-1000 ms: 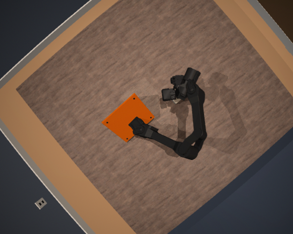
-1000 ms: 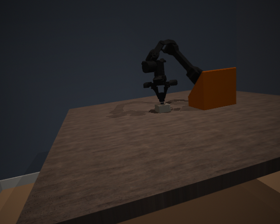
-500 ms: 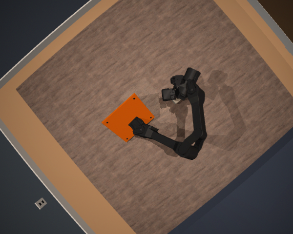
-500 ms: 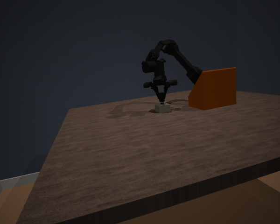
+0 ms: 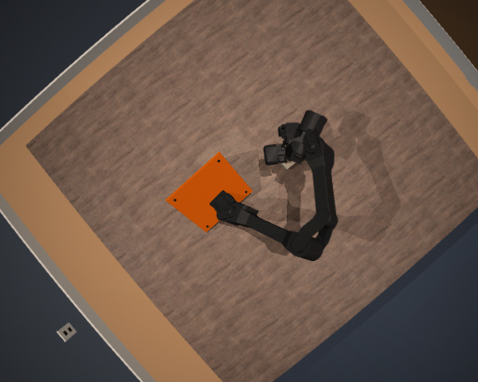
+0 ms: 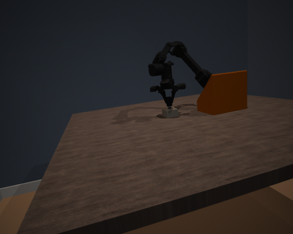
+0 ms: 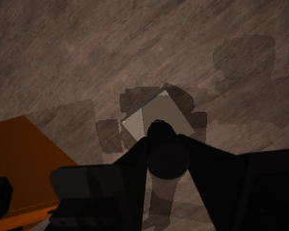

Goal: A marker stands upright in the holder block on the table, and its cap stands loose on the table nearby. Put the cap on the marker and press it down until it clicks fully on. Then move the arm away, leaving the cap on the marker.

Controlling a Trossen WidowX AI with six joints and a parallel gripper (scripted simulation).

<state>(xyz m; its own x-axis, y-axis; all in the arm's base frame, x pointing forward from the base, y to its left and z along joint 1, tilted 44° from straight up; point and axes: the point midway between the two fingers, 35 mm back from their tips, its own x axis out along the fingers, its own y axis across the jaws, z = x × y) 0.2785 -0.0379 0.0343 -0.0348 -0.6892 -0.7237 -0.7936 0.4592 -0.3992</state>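
Observation:
The pale grey holder block [image 5: 290, 165] [image 6: 170, 112] [image 7: 145, 117] sits on the wooden table [image 6: 146, 161], close to the arm's orange base. My gripper [image 6: 169, 104] [image 7: 162, 140] points straight down over the block and is shut on the dark marker cap [image 7: 168, 163] [image 6: 169, 103]. The cap stands upright, with its lower end just above the block's top. The marker is almost wholly hidden under the cap and fingers; only a short stub [image 6: 169, 107] shows between cap and block. In the overhead view the wrist covers the cap and marker.
The orange base plate [image 5: 201, 185] [image 6: 224, 93] [image 7: 19, 159] carries the arm and stands just beside the block. The table edges are far from the block on all sides.

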